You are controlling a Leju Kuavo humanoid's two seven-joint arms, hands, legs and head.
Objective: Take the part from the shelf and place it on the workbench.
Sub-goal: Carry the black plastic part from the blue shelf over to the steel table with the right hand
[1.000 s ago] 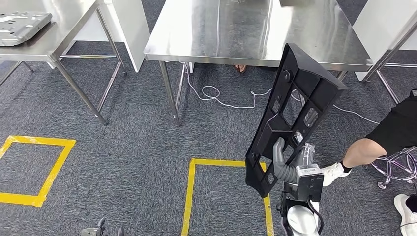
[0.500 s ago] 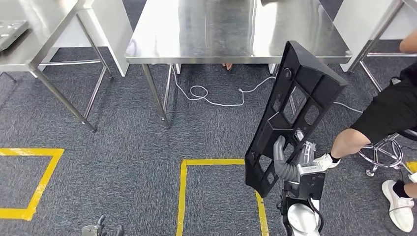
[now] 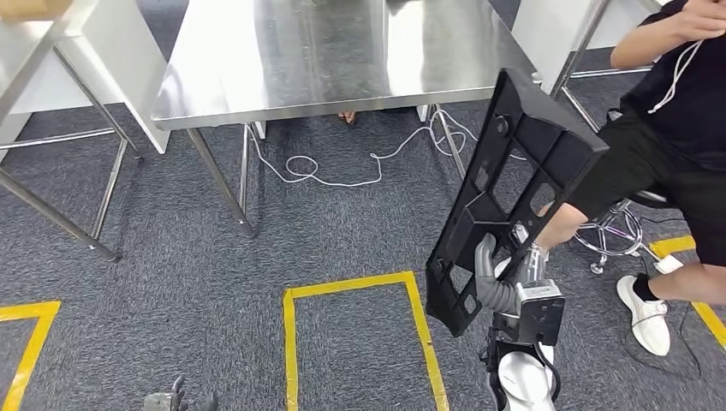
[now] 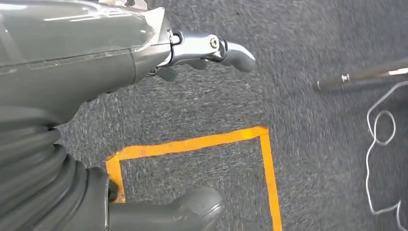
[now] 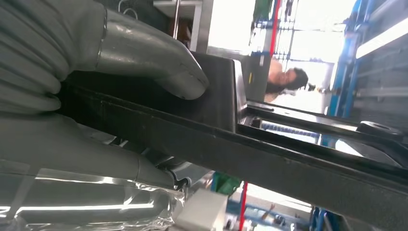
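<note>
A long black plastic part with cut-out openings stands tilted and upright at the right of the head view, held near its lower end by my right hand. The right wrist view shows that hand's thumb pressed over the black part. The steel workbench lies ahead, its near edge beyond the part's top. My left hand hangs low over the carpet with its fingers apart and nothing in it; its fingertips show at the bottom edge of the head view.
A person in black sits on a stool close to the right, one white shoe near my right arm. A white cable lies under the workbench. Yellow tape squares mark the carpet. Another table's legs stand at left.
The whole scene has slid left as the camera turned right: the left table has nearly gone and the seated person has come further in. The part stays in my right hand.
</note>
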